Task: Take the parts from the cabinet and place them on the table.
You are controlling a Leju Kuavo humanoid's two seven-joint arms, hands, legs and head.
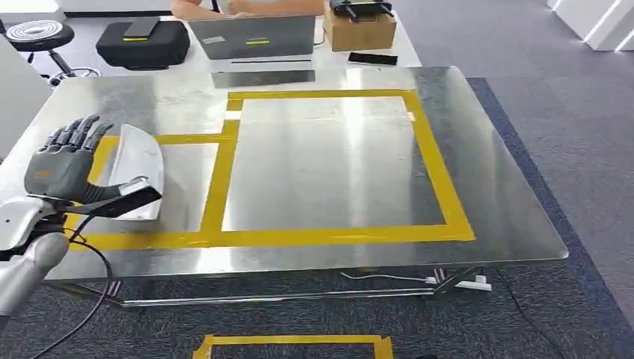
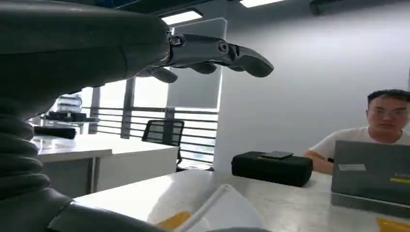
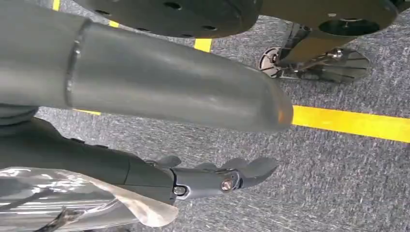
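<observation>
Looking down on a wide steel table [image 1: 493, 187], marked with a large yellow taped frame [image 1: 441, 187] at centre and right. Joined to that on the left, a smaller taped frame [image 1: 187, 138].

Inside the smaller frame, lying flat on the steel near the left edge: a curved silvery part [image 1: 138, 153], apparently already down on the table.

Over the part's near-left end, the left hand [image 1: 63, 164], with fingers [image 2: 217, 48] stretched out and lifted clear, spread apart from the thumb, clamped on nothing. Hard to say from here whether the thumb touches the part's near edge or only hangs just above it.

Down beside the body, above grey carpet [image 3: 338, 183], the right hand [image 3: 121, 164]: thumb and fingers well apart, nothing between them.

Judging by this: placing step, at the point of release. Next, probably: lift the left hand straight up and back without dragging the part out of its frame, then turn towards the cabinet for another.
</observation>
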